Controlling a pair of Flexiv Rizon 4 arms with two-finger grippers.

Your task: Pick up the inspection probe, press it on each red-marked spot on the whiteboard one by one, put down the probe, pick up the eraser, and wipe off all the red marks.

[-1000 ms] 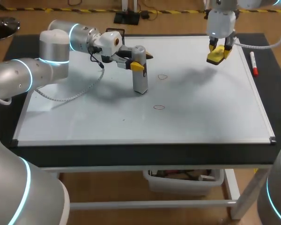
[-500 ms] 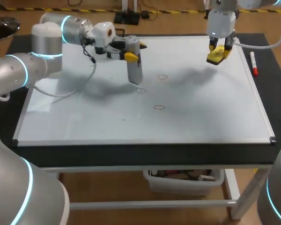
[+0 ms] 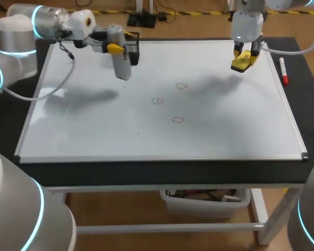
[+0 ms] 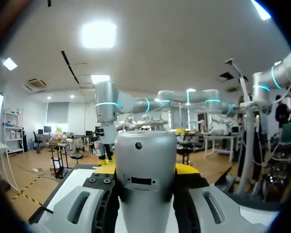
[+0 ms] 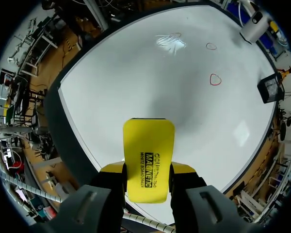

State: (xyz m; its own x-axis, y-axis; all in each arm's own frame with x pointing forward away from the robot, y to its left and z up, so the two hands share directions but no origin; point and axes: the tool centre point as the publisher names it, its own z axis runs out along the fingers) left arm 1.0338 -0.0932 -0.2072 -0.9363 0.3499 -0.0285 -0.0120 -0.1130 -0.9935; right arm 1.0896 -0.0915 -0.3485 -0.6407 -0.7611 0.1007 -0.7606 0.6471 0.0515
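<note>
Pincers: your left pincer is clamped on the grey probe, held upright over the whiteboard's far-left corner, just beside a black stand. Your right pincer grips the yellow eraser above the far-right side. Three red marks lie mid-board, between the arms. Carrying the probe further left looks next.

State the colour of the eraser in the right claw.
Yellow eraser, clearest in right wrist view.
</note>
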